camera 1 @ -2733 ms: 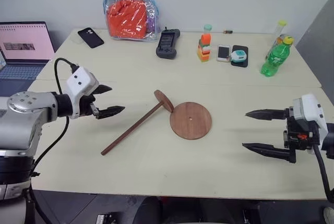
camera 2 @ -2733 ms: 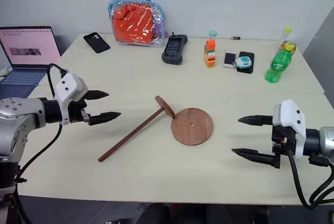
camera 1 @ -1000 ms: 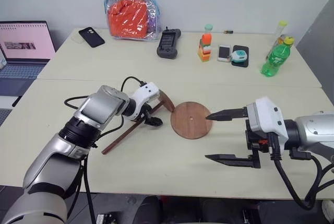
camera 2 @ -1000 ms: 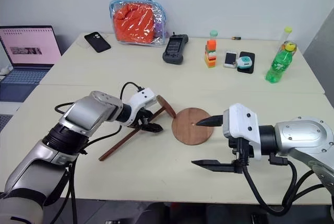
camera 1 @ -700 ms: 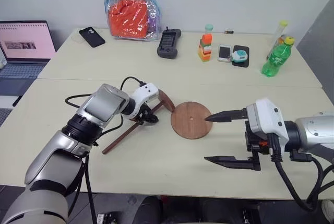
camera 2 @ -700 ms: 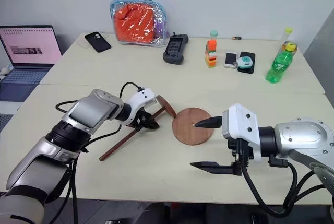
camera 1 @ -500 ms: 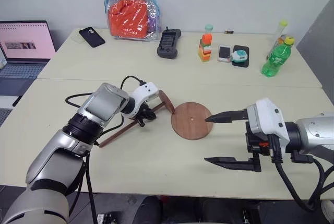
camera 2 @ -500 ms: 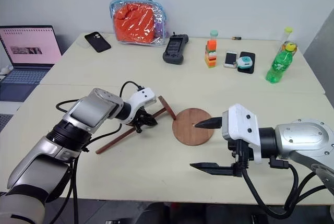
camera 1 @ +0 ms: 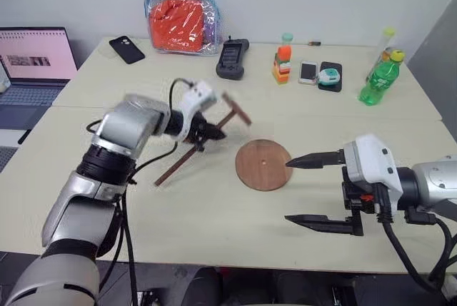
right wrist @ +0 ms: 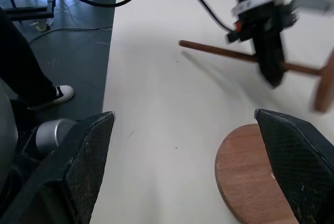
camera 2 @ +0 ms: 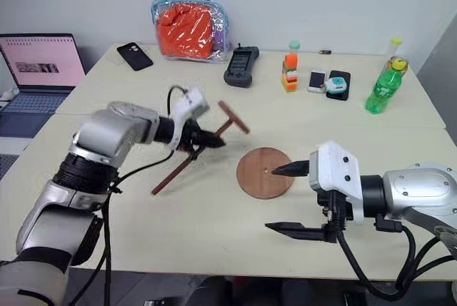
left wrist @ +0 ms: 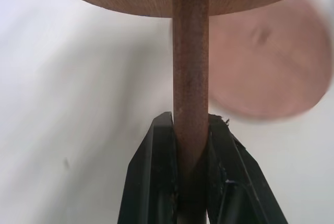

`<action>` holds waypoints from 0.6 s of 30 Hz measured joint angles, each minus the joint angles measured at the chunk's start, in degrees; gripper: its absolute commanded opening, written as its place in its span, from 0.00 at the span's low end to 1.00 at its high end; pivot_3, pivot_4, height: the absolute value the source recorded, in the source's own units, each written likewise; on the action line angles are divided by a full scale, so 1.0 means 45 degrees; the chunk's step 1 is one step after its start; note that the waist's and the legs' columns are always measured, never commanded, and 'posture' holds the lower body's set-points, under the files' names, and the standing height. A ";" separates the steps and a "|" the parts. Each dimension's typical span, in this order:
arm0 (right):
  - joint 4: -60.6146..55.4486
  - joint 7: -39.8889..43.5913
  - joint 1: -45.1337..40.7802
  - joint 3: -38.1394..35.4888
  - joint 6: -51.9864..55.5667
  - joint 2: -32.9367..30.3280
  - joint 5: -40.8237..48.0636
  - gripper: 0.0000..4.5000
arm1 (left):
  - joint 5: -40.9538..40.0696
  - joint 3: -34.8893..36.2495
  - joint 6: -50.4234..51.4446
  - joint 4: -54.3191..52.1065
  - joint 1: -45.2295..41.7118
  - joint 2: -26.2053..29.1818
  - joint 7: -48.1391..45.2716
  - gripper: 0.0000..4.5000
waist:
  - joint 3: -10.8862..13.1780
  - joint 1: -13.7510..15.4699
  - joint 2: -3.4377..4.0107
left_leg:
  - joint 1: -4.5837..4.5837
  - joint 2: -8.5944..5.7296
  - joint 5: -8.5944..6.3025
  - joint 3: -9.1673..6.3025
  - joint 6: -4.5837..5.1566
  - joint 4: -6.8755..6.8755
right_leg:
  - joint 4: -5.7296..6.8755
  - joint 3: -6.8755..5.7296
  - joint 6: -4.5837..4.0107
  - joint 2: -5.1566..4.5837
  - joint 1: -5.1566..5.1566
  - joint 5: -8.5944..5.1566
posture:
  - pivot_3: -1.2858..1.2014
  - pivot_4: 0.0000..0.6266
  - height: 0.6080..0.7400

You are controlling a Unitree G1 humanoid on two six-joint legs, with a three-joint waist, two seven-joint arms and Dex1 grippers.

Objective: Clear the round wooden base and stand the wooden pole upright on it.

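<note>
The round wooden base (camera 1: 263, 165) lies flat on the table with its centre hole showing and nothing on it. The wooden pole (camera 1: 175, 167) hangs tilted above the table to the left of the base, its disc end (camera 2: 234, 117) raised toward the back. My left gripper (camera 1: 211, 133) is shut on the rod just below that disc; the left wrist view shows both fingers (left wrist: 156, 172) clamped on the rod (left wrist: 190, 78). My right gripper (camera 1: 288, 192) stands open at the base's right edge, the upper fingertip over its rim. The base (right wrist: 250, 182) lies mostly to the left of the right gripper's fingers (right wrist: 78, 172).
Along the back of the table stand an orange bag (camera 1: 182, 13), a black phone (camera 1: 126, 49), a black handset (camera 1: 231, 58), a stacked coloured toy (camera 1: 281, 60), a white phone (camera 1: 308, 70) and a green bottle (camera 1: 377, 78). A laptop (camera 1: 36, 56) is at the far left.
My left gripper closed on the pole and lifted it off the table, disc end rising. The right gripper stayed open and moved over to the base's right edge.
</note>
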 measured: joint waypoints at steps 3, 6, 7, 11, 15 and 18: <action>-0.0015 -0.0320 0.0858 -0.0734 0.0142 -0.0199 -0.0047 1.00 | -0.1074 0.2317 -0.1157 -0.0148 -0.0318 -0.1654 0.0931 0.06 | 0.0000 0.0036 0.0000 | -0.0014 -0.0003 0.0001 -0.0009 -0.0001 0.0002 | -0.0005 0.0003 0.0001 -0.0012 0.0001 0.0001 | 0.52 0.24 1.00; 0.0073 -0.0970 0.1582 -0.1149 0.0418 -0.0199 -0.0314 1.00 | -0.2245 0.3660 -0.2138 -0.1293 -0.0288 -0.3353 0.1788 0.06 | 0.0003 0.0173 -0.0012 | -0.0073 -0.0008 0.0022 -0.0019 -0.0040 0.0035 | -0.0008 0.0014 0.0006 -0.0025 -0.0030 0.0004 | 0.52 0.24 1.00; 0.0074 -0.1226 0.1809 -0.1287 0.0495 -0.0192 -0.0458 1.00 | -0.2362 0.3715 -0.2547 -0.1711 -0.0222 -0.3650 0.2009 0.06 | 0.0003 0.0203 -0.0013 | -0.0069 -0.0009 0.0026 -0.0013 -0.0047 0.0034 | -0.0007 0.0018 0.0005 -0.0025 -0.0029 0.0004 | 0.52 0.24 1.00; -0.0087 -0.2573 0.2464 -0.1534 0.0863 0.0192 -0.0695 1.00 | -0.2257 0.3876 -0.4241 -0.2310 0.0726 -0.4937 0.3149 0.06 | 0.0000 0.0188 -0.0009 | -0.0021 0.0007 0.0025 0.0020 -0.0044 0.0022 | 0.0016 0.0031 0.0005 -0.0020 -0.0015 0.0005 | 0.52 0.24 1.00; -0.0560 -0.3624 0.2810 -0.1407 0.1021 0.0748 -0.0806 1.00 | -0.1874 0.3742 -0.5825 -0.2226 0.1463 -0.5845 0.3956 0.06 | 0.0000 0.0230 -0.0012 | -0.0027 -0.0007 0.0010 0.0031 -0.0017 0.0023 | 0.0015 0.0029 0.0005 -0.0001 -0.0014 0.0005 | 0.52 0.24 1.00; -0.0654 -0.4529 0.2993 -0.0986 0.1122 0.1333 -0.0889 1.00 | -0.1419 0.3422 -0.7214 -0.2217 0.2257 -0.6190 0.4152 0.06 | -0.0012 0.0254 -0.0013 | -0.0012 -0.0007 0.0012 0.0037 -0.0021 0.0017 | -0.0001 0.0025 0.0005 -0.0003 0.0007 0.0005 | 0.52 0.24 1.00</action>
